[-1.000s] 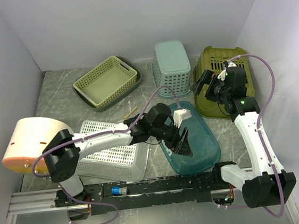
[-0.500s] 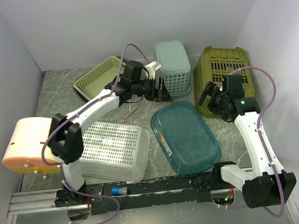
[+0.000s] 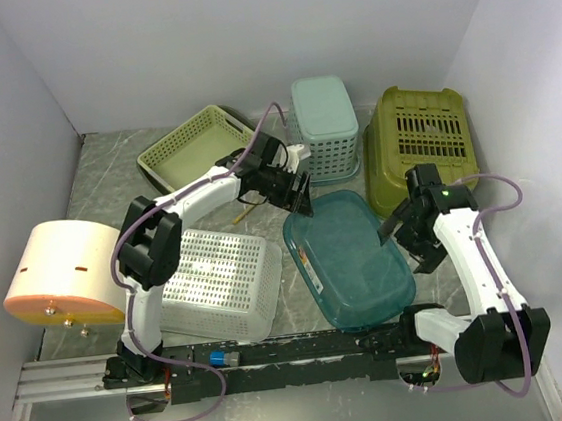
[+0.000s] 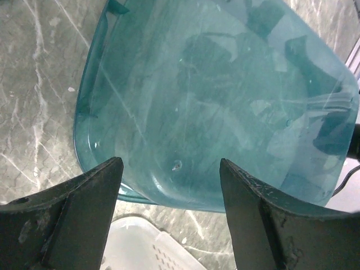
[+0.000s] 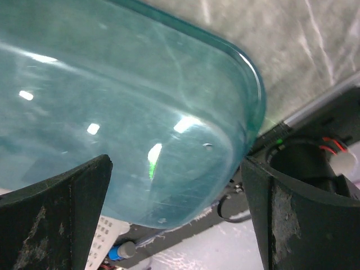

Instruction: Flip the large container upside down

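The large container is translucent teal plastic and lies at the table's centre. Its smooth rounded base appears to face up, with its rim on the table. My left gripper is open and empty just above its far left corner. In the left wrist view the container fills the space beyond the open gripper. My right gripper is open and empty at the container's right edge. In the right wrist view the container's near corner lies just ahead of that gripper.
A white perforated basket lies upside down left of the container. An olive basket and a pale teal basket stand upside down at the back. A green tray, a small stick and an orange-rimmed drum are to the left.
My left gripper left the container, swung to the back by the pale teal basket, then came to the container's far left corner. My right gripper came down from the olive basket to the container's right edge.
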